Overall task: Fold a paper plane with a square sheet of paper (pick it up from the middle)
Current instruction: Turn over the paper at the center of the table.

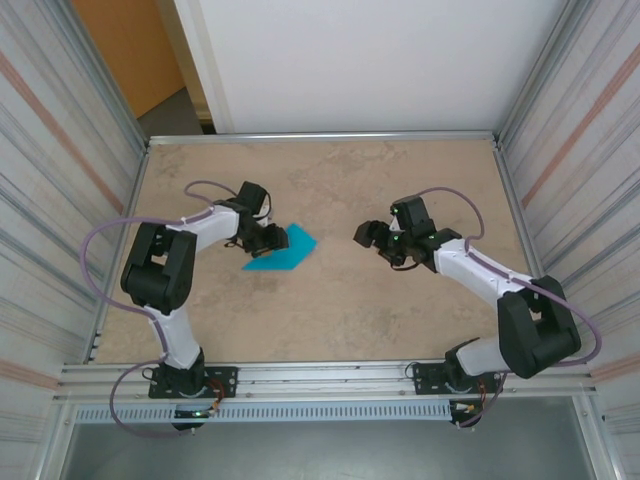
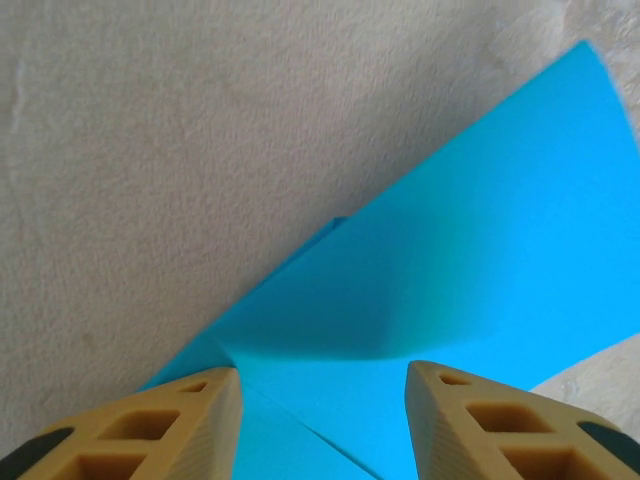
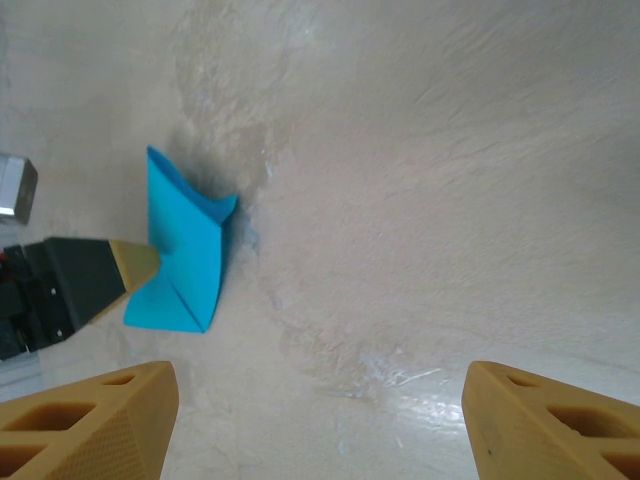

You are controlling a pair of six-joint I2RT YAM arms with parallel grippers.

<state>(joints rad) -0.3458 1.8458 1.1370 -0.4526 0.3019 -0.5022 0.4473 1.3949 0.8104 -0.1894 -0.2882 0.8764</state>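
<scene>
Paper sheet lies partly folded, no plane yet; left end effector stands half-open over it, right end effector gapes empty.

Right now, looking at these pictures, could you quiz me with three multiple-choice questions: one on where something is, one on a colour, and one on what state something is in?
1. Where on the table is the paper?
A. Against the far edge.
B. At the left gripper's fingertips.
C. In the near right corner.

2. What colour is the paper?
A. Turquoise-blue.
B. Red.
C. White.

3. How is the right gripper?
A. Shut on the paper.
B. Shut on a pen.
C. Open and empty.

Answers:
1 B, the overhead view shows the left gripper at the paper, left of centre.
2 A, all three views show it bright blue.
3 C, its fingers stand wide apart over bare table, away from the paper.
</scene>
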